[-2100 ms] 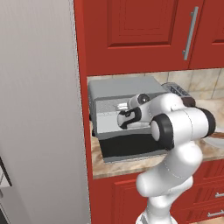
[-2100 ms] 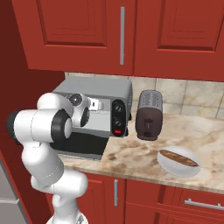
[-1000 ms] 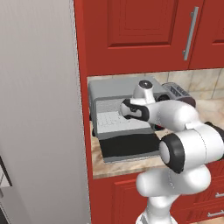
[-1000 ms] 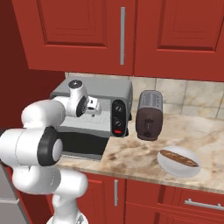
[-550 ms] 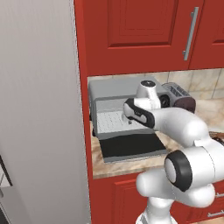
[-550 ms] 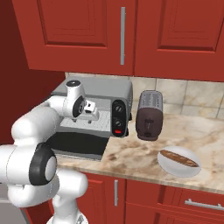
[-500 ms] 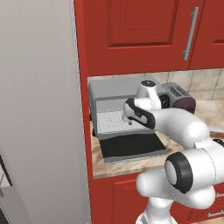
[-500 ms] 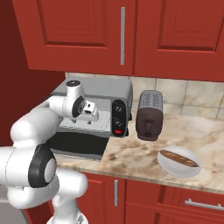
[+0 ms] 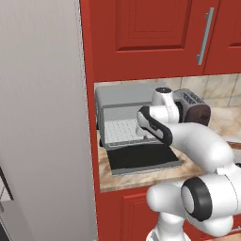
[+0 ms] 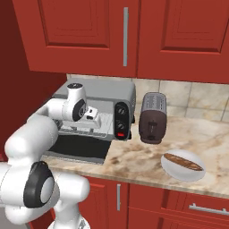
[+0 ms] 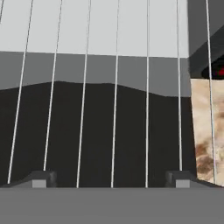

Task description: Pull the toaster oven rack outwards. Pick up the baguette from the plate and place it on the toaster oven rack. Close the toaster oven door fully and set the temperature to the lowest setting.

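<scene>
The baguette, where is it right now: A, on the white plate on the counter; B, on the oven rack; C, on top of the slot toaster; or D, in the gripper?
A: the baguette lies on the plate, right of the toaster, while the open gripper is over the rack.

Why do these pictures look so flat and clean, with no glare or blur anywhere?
They are rendered, not photographed. Left base view: the toaster oven door lies open as a plain black slab, without reflections. Right base view: the baguette and plate look even and sharp, with faint shadows. Hand view: the rack wires are crisp thin lines above the open claw.
</scene>
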You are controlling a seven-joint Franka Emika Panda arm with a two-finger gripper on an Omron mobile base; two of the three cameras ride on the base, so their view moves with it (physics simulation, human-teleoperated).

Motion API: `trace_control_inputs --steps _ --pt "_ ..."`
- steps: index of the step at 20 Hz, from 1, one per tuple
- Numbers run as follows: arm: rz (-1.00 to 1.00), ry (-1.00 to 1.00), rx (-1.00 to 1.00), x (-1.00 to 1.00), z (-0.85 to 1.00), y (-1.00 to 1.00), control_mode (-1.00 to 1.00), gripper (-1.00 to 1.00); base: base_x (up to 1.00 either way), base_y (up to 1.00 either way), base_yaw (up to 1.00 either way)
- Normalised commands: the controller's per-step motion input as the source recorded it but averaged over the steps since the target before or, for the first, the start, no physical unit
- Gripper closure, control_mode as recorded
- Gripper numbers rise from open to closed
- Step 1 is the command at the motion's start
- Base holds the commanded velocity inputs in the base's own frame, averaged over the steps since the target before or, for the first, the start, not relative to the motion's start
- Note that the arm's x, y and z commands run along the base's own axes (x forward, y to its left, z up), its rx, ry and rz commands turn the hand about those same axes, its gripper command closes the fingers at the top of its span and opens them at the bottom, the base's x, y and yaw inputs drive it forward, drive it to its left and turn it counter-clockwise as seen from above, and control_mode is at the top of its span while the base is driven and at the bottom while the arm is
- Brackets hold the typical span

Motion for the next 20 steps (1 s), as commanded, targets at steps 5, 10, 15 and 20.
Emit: trace_control_inputs --steps 5,10,15,20 --pt "0.0 0.0 0.0 -0.26 0.23 -0.33 -1.0 -1.0 0.0 0.0 0.0" --pt "-0.03 0.0 0.0 -0.3 0.39 -0.65 -1.0 -1.0 0.0 0.0 0.0" --pt "-0.11 0.09 0.0 0.03 0.13 -0.97 -1.0 -1.0 0.0 0.0 0.0" --pt "-0.14 0.12 0.0 0.15 0.0 -0.99 -1.0 -1.0 0.0 0.0 0.0"
